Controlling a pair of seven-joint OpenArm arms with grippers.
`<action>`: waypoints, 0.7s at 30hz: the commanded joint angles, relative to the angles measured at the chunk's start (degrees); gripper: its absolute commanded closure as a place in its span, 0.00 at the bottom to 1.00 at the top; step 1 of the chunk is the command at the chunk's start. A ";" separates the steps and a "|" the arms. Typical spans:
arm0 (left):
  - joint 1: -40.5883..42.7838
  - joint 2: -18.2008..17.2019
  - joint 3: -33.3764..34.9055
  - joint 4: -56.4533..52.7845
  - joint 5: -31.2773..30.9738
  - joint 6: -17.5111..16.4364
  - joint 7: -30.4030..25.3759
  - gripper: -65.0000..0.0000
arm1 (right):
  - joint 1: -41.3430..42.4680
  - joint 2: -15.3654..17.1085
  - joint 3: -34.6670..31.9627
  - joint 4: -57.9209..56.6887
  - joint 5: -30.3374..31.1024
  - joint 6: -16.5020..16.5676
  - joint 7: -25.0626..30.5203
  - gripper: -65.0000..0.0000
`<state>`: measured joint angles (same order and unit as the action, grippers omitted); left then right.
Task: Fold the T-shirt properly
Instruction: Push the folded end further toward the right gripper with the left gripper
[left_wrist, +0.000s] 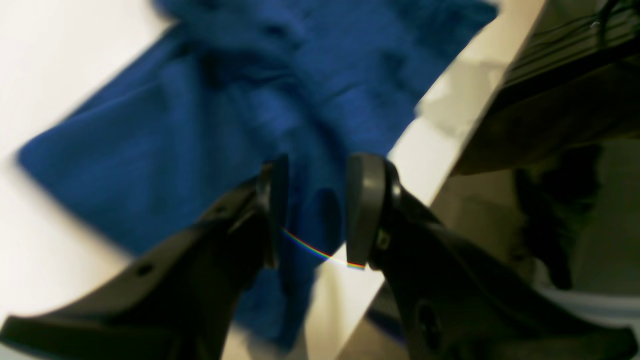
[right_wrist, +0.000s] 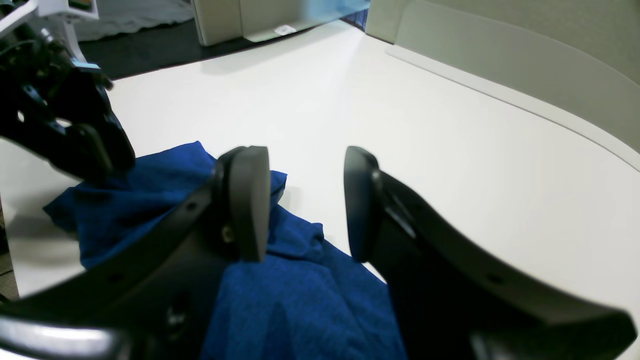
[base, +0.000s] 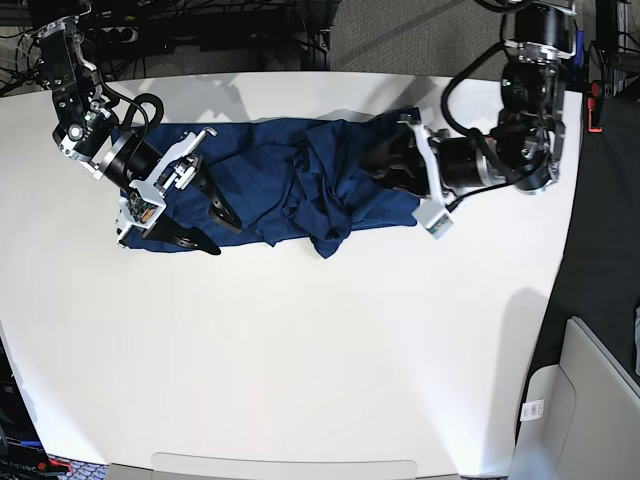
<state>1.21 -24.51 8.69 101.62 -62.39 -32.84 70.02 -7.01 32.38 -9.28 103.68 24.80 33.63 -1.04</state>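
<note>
The T-shirt is a dark navy-blue garment lying crumpled in a long band across the far half of the white table. My right gripper is open over the shirt's left end. In the right wrist view the gripper has its jaws partly open well above the fabric. My left gripper is open over the shirt's right end. In the blurred left wrist view the gripper has fabric below and between its jaws, and nothing is clamped.
The table's edge runs close to the left gripper. The left arm shows at the shirt's far end. A pale box and a curved grey panel stand beyond the table. Cables lie behind the table.
</note>
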 joint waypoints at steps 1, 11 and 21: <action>-0.47 -1.55 -0.38 0.93 -0.07 -0.26 -2.46 0.70 | 0.54 0.81 0.53 1.16 0.83 0.09 1.87 0.62; 1.38 6.18 0.32 -6.72 6.87 -0.17 -11.34 0.70 | 0.10 1.16 0.62 0.89 0.74 0.09 1.79 0.62; -2.31 15.15 9.29 -6.90 16.90 -0.17 -11.16 0.70 | -3.85 1.07 6.16 1.16 1.01 0.09 1.79 0.62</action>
<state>0.05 -9.30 18.24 93.78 -44.29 -32.62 60.10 -11.14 32.49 -3.70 103.68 24.64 33.63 -0.99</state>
